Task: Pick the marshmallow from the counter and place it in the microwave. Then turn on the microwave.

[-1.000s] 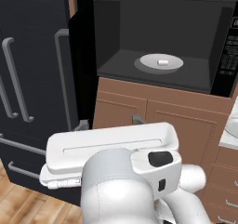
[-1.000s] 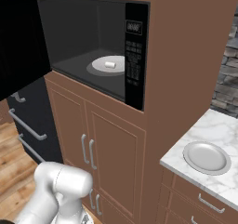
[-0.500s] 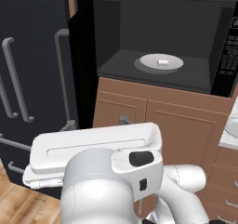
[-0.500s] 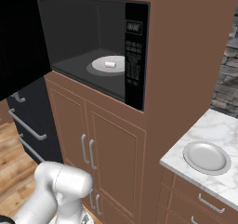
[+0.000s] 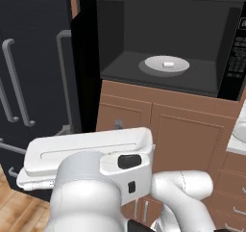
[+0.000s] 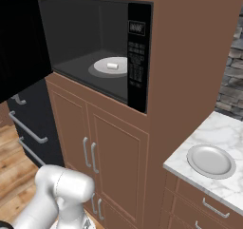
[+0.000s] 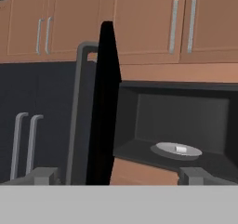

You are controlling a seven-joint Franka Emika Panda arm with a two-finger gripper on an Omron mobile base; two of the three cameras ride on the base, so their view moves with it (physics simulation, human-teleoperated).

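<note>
The microwave [image 5: 144,24] stands open in the brown cabinetry, its black door [image 5: 84,72] swung out to the left. On its turntable lies the marshmallow [image 5: 168,64], a tiny white block, also in the right base view [image 6: 112,66] and the hand view [image 7: 180,148]. The keypad [image 6: 136,57] sits on the microwave's right side. My gripper [image 7: 116,175] is open with nothing between its fingertips [image 7: 39,175]; it is well outside the cavity and faces the door's edge [image 7: 106,102]. The white hand [image 5: 86,151] hangs low in front of the cabinets.
A black fridge [image 5: 29,82] with long grey handles stands left of the microwave, behind the open door. The marble counter [image 6: 223,133] at the right carries a round white plate [image 6: 211,160]. Brown cabinet doors [image 6: 109,152] lie below the microwave.
My hand has drifted left in the left base view. The marshmallow stays on the turntable, and the door stays open.
</note>
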